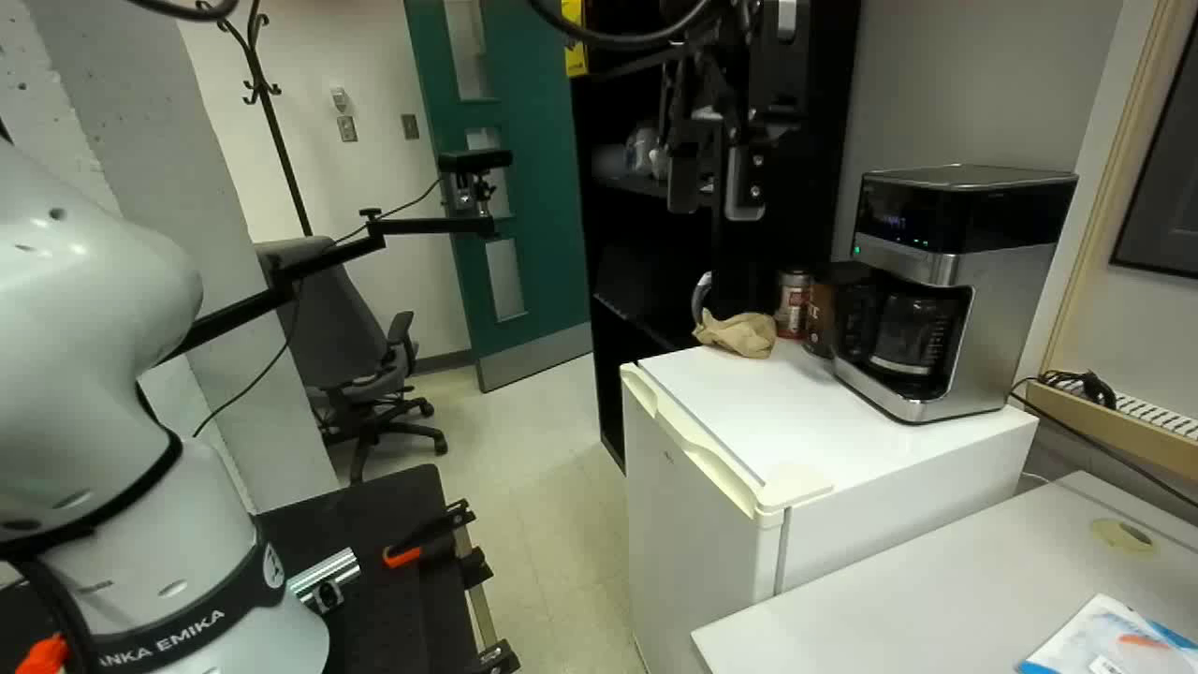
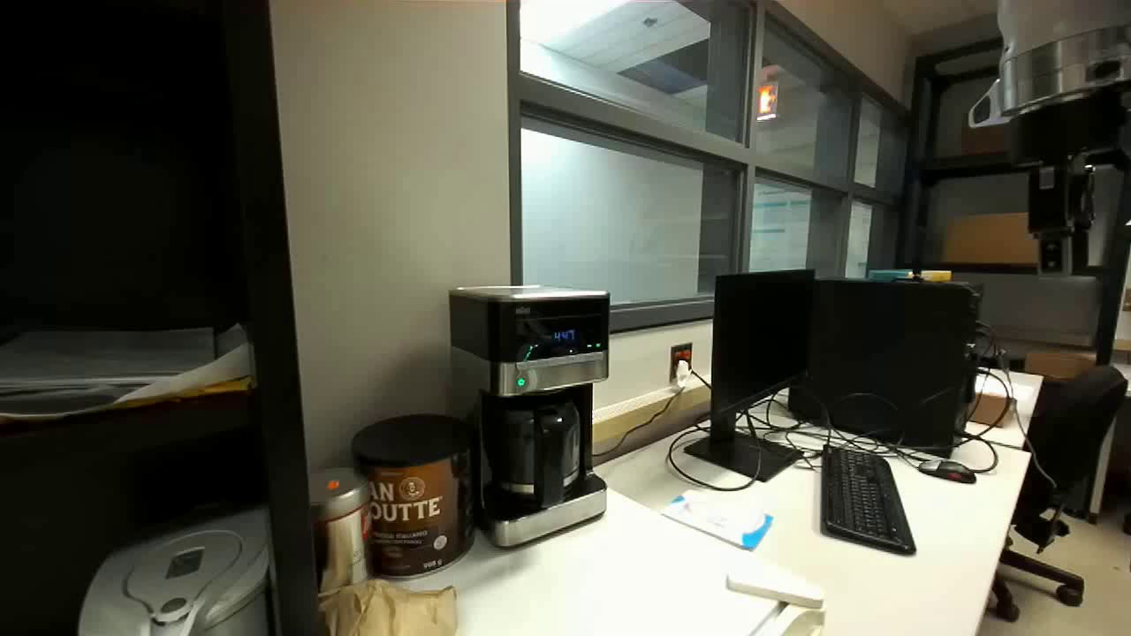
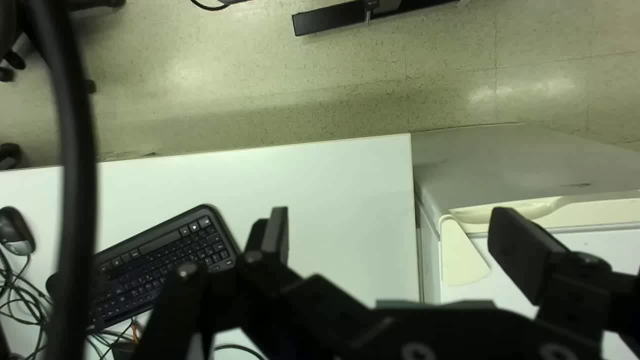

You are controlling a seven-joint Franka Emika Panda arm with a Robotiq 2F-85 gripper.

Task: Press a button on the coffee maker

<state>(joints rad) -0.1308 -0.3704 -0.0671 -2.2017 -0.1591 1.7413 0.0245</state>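
Note:
The coffee maker (image 1: 1006, 290) stands upright on the white mini fridge in both exterior views (image 2: 548, 375). It has a black top section, a silver band and a dark carafe (image 2: 521, 446) in its recess. A round green-lit button (image 2: 520, 382) sits at the left of the band, below a lit clock display (image 2: 564, 336). My gripper (image 1: 714, 192) is open and empty, high in the air and apart from the machine, fingers pointing down. In the wrist view, its spread fingers (image 3: 390, 220) are over the desk and the fridge corner. The coffee maker is out of the wrist view.
The mini fridge (image 1: 749, 412) meets the white desk (image 3: 325, 200). A coffee can (image 2: 411, 503), a smaller tin (image 2: 340, 521) and a crumpled brown bag (image 1: 739, 334) stand beside the machine. A black shelf (image 1: 646, 281) is behind. A monitor (image 2: 764, 336) and keyboard (image 2: 866, 499) are on the desk.

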